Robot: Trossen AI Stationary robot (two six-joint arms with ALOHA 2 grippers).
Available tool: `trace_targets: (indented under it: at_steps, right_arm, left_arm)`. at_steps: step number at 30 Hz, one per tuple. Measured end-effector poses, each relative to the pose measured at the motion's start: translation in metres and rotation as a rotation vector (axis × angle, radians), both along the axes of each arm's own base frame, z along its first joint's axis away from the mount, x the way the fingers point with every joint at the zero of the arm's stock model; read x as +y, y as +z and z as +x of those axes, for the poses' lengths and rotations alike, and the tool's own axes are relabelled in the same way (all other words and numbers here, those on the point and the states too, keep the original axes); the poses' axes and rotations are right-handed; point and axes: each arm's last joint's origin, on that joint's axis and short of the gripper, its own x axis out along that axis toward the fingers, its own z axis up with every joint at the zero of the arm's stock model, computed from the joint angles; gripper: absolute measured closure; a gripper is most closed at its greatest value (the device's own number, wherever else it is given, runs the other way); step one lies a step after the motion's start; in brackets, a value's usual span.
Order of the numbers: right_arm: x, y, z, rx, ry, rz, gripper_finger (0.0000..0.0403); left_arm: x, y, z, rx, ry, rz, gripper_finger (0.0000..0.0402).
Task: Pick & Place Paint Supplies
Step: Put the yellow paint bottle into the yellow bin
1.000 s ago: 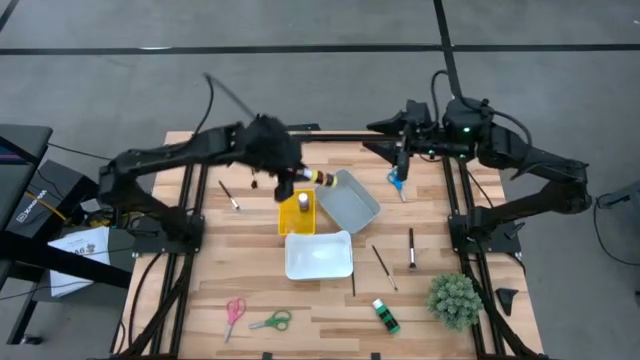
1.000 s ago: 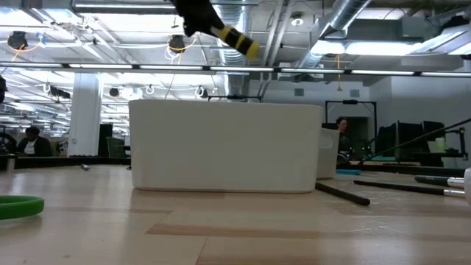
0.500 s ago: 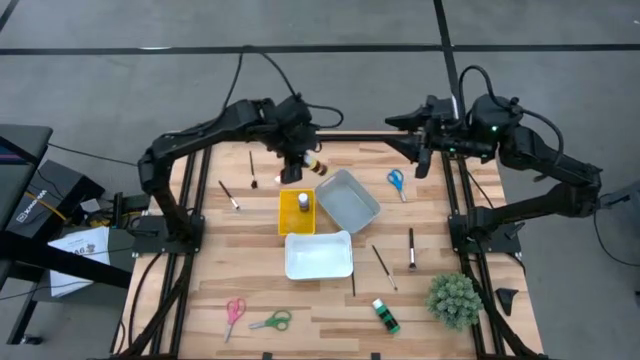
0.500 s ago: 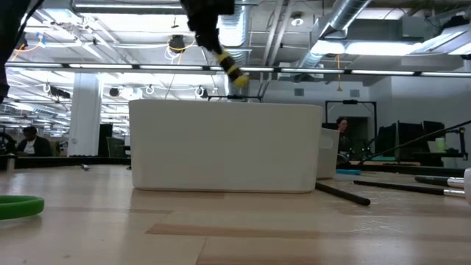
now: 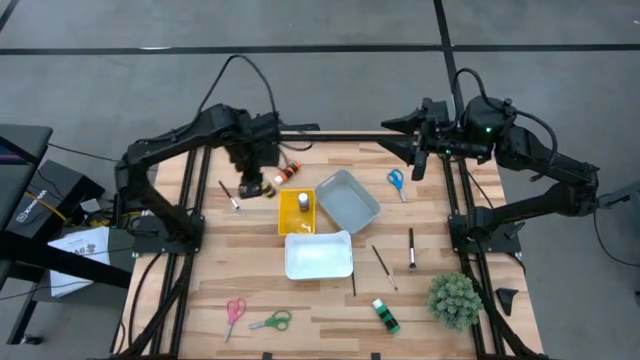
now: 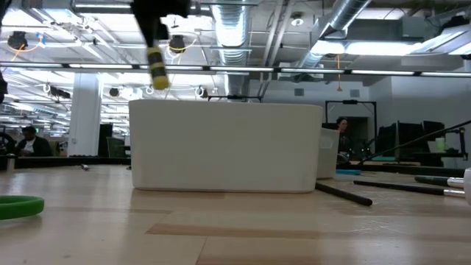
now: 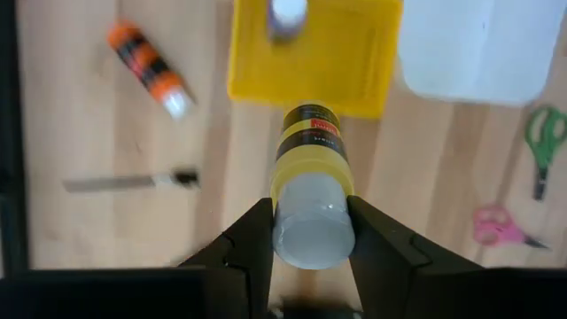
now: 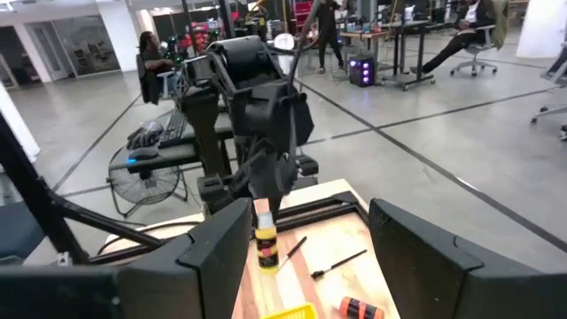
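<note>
My left gripper [image 5: 250, 186] hangs over the table just left of the yellow tray [image 5: 285, 224], shut on a yellow paint bottle [image 7: 307, 168] with a black band. The low view shows the same bottle [image 6: 156, 65] high above the table. A small bottle [image 5: 302, 203] stands in the yellow tray. An orange bottle [image 5: 290, 172] lies on the wood beyond the tray. My right gripper [image 5: 407, 150] is raised at the far right, open and level, with nothing between its fingers [image 8: 221, 257]. My left gripper pinches the yellow bottle between its two fingers [image 7: 253, 244] at its whitish upper end [image 7: 306, 232]. The fingers come from above, pointing down. The bottle hangs upright below them, lifted clear of the table, with its yellow end [image 7: 309, 113] lowest.
A grey tray [image 5: 347, 200] and a white tray [image 5: 318, 255] sit mid-table. Blue scissors [image 5: 396, 181], brushes [image 5: 228, 195] [image 5: 410, 248] [image 5: 384, 267], a green bottle [image 5: 385, 315], pink scissors [image 5: 233, 312], green scissors [image 5: 270, 321] and a fuzzy plant [image 5: 455, 300] are scattered around.
My left gripper has carried the yellow bottle from the far side by the grey tray toward the table's left edge. It has tipped from a slant to pointing straight down, so the bottle has swung from a slant to hanging upright.
</note>
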Motion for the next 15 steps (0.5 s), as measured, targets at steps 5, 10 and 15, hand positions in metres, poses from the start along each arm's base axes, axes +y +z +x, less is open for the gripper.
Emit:
trace_targets:
  at_steps: [5,10,15]
  right_arm:
    - [0.000,-0.001,0.002,0.004,-0.001,0.008,0.0178]
    - [0.000,-0.001,0.001,0.000,-0.001,0.008,0.0178]
    - [0.000,-0.001,0.002,0.002,-0.001,0.009,0.0178]
  left_arm:
    - [-0.019,-0.019,-0.033,0.052,0.075,-0.061,0.0291]
    - [-0.039,-0.048,-0.049,0.113,0.106,-0.091,0.0291]
    - [-0.063,-0.080,-0.050,0.178,0.086,-0.126,0.0291]
